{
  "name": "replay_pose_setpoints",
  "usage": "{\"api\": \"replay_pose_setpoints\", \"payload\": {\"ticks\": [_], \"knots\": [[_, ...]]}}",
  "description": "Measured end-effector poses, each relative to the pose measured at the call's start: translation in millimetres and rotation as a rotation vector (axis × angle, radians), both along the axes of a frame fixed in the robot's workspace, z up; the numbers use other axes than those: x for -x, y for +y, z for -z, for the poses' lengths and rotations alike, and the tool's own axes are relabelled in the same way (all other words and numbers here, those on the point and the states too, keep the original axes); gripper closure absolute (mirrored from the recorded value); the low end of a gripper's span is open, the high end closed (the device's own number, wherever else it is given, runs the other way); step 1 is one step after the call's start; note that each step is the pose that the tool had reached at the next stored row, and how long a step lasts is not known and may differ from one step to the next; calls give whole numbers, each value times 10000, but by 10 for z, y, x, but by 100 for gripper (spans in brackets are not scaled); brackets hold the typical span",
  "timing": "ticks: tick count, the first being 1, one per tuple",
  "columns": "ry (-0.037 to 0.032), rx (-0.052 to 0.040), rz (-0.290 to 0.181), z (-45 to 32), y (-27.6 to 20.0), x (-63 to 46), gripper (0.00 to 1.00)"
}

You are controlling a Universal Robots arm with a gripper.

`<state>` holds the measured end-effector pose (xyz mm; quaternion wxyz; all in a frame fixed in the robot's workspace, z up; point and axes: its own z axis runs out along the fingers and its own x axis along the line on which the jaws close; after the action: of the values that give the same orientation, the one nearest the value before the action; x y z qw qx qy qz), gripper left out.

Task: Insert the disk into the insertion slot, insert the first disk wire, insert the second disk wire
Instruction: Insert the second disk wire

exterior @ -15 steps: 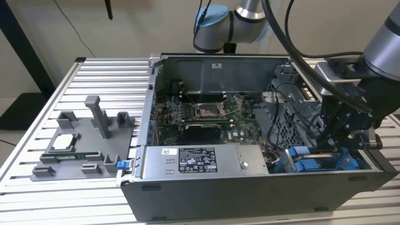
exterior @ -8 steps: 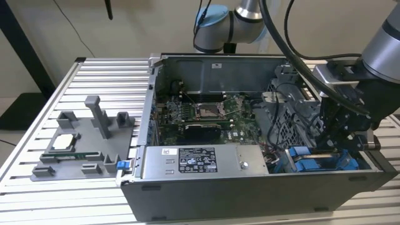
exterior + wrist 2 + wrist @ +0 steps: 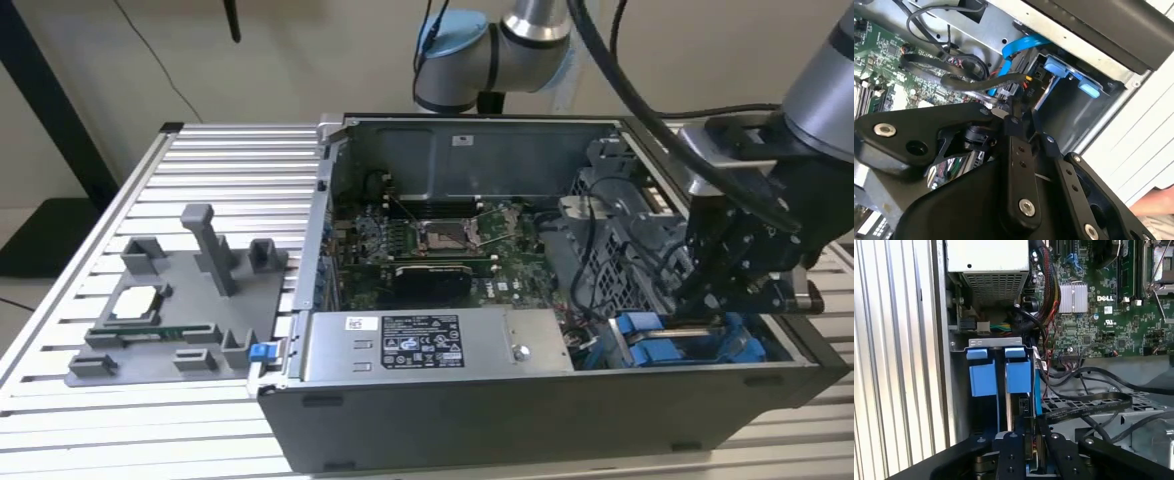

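First wrist view: blue-framed silver disk sits in the grey metal slot — end effector open beside it, holding nothing.

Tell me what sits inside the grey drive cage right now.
In the first wrist view, the grey drive cage holds two blue carrier frames side by side, the gripper at the one nearer the motherboard. The frames and gripper cover any disk body and connectors.
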<state>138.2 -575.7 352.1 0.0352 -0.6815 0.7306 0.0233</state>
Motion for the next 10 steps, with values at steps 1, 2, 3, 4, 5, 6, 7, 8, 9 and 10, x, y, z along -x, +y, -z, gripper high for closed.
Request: {"api": "replay_pose_setpoints", "payload": {"ticks": [1, 2, 3, 4, 5, 6, 7, 8, 9, 10], "knots": [[0, -1, 0, -44, 0, 1, 0], [0, 3, -1, -88, 0, 1, 0], [0, -1, 0, -129, 0, 3, 0], [0, 4, 0, -175, 0, 4, 0], [0, 0, 0, -217, 0, 4, 0], [0, -1, 0, -257, 0, 5, 0], [0, 0, 0, -301, 0, 5, 0], [0, -5, 0, -340, 0, 5, 0], [0, -7, 1, -364, 0, 5, 0], [0, -12, 0, -370, 0, 5, 0]]}}
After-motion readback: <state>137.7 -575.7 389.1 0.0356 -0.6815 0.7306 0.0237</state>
